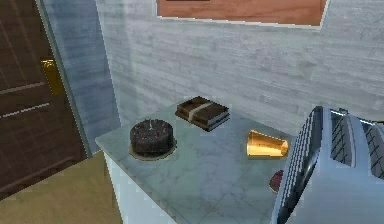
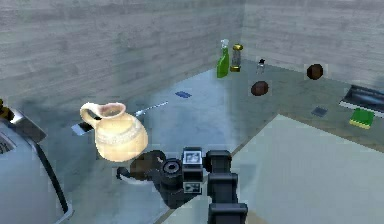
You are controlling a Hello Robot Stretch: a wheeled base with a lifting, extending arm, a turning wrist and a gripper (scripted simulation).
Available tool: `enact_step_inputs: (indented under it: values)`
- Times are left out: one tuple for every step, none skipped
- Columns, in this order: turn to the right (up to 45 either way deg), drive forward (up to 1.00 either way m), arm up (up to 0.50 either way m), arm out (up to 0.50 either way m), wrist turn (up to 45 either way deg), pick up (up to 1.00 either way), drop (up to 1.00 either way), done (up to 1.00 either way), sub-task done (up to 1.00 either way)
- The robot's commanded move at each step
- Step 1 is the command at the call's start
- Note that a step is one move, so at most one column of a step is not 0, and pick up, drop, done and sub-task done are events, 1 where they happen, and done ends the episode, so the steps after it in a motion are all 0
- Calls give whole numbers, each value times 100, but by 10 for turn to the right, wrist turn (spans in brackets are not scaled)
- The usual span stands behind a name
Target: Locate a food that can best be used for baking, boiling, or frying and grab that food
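**Two brown lumps on the counter**

Two small, round, dark brown lumps, potato-like in colour and shape, sit on the grey counter (image 2: 205,108) in the arm side view's upper right. The left lump (image 2: 258,88) rests out on the counter's surface, a little way from the back wall. The right lump (image 2: 314,71) lies higher in the picture, close to where the counter meets the wall. The two lie apart, not touching. Both look whole; finer detail cannot be made out.
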Motion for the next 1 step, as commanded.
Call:
enact_step_inputs:
  values:
    - [0,0,0,0,0,100,0,0,0]
